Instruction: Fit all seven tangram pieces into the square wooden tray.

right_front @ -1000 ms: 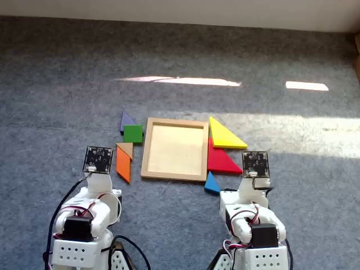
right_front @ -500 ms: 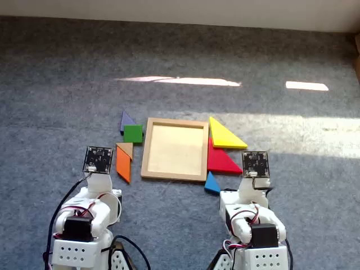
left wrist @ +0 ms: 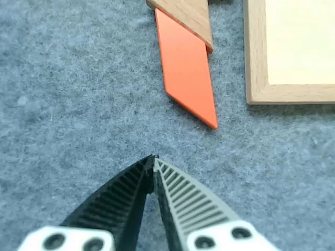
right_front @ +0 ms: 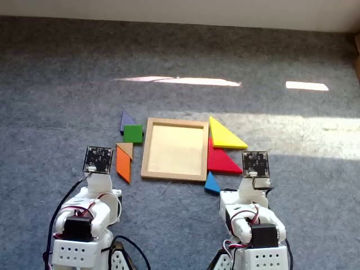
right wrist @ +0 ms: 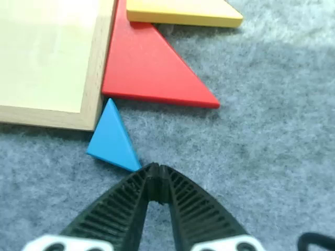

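in the high view the square wooden tray (right_front: 145,149) lies bare in the middle of the grey table (right_front: 67,73), so no piece is fitted yet and the task looks to be at its very start. off the tray's one side sit the purple triangle (right_front: 127,120), green square (right_front: 133,133), wood-coloured triangle (right_front: 126,149) and orange parallelogram (right_front: 123,163); off the other side the yellow triangle (right_front: 224,136) and red triangle (right_front: 219,159) lie against the rim, with the blue triangle (right_front: 212,183) near the tray's near corner. the left arm (right_front: 90,208) and right arm (right_front: 253,216) sit drawn back at the near edge, each on its own side. in the left wrist view the left pincer (left wrist: 153,162) is pressed narrow, tips together, holding nothing, low over bare table, with the orange parallelogram (left wrist: 187,68) a little way ahead and the tray's rim (left wrist: 255,63) beside it. in the right wrist view the right pincer (right wrist: 155,172) is likewise closed and empty, its tip just beside a corner of the blue triangle (right wrist: 112,138), which almost touches the tray's corner (right wrist: 97,68); the red triangle (right wrist: 149,70) lies along the rim beyond. the next move, as i judge it, calls for one pincer to widen, settle over the edges of its nearest piece and lift it into the tray. against the earlier high views nothing differs: arms and all seven pieces lie just as they did.
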